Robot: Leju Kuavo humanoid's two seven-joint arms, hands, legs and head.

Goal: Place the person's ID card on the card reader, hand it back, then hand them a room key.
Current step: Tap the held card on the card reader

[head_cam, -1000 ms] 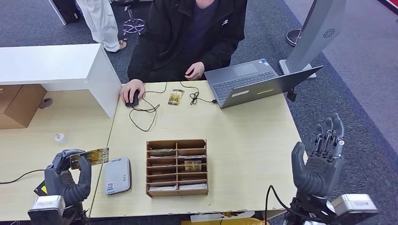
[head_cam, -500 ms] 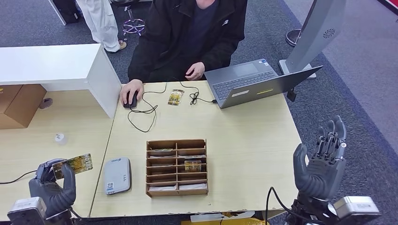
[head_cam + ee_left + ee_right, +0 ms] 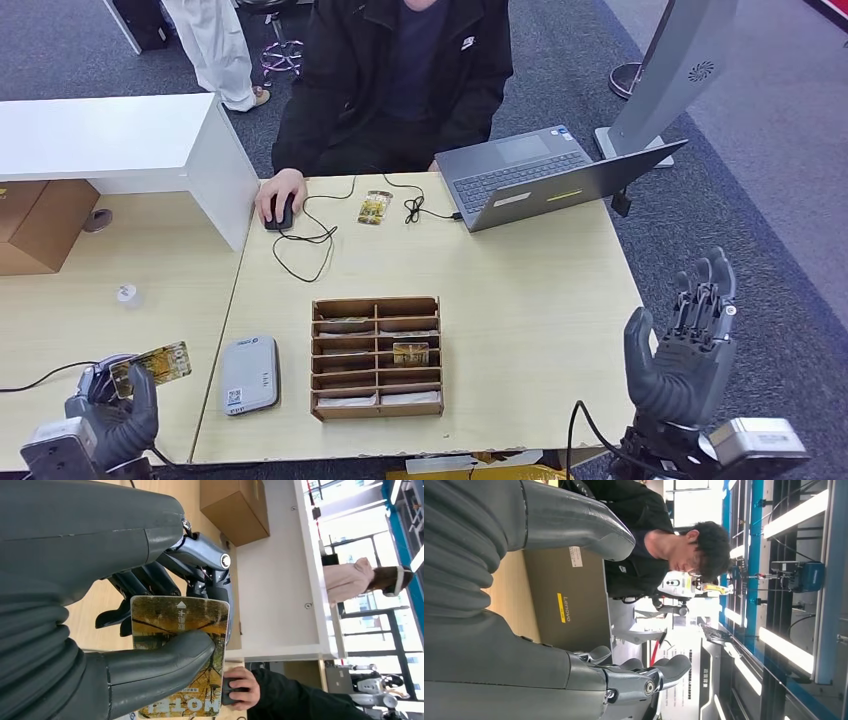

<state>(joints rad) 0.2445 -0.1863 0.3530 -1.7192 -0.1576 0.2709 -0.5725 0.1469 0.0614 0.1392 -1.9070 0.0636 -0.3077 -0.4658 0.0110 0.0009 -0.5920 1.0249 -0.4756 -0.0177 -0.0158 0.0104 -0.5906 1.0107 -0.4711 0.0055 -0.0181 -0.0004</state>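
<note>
Holding the card [image 3: 152, 364] in the left hand [image 3: 115, 405], low at the near-left corner of the surface [image 3: 520, 290]. Left wrist view confirms the grip: thumb pressed across the card face, darker fingers [image 3: 200, 565] behind it, printed side toward the camera. Can't say for sure if it's the ID or a room key; patterned yellow-brown, word "HOTEL" on it, so it reads more like a key.

Key relation: card reader [image 3: 249, 374] lies flat just to the right of the left hand, slightly farther in from the near edge. Card's long axis runs roughly left-right, tilted a little; reader's long axis runs near-to-far. So the two are crossed, and the card is off to the side of the reader, not above it.

Next right: wooden tray [image 3: 377, 356] with divided slots, a few cards in them. Another patterned card [image 3: 375, 207] lies across the surface near the person [image 3: 400, 80], between the mouse [image 3: 281, 212] under their hand and the laptop [image 3: 545, 175].

Far right: right hand [image 3: 690, 345] upright off the surface edge, fingers spread, carrying nothing. It's well apart from reader and card, so the left arm is the one placed for any move to reader or person.
</note>
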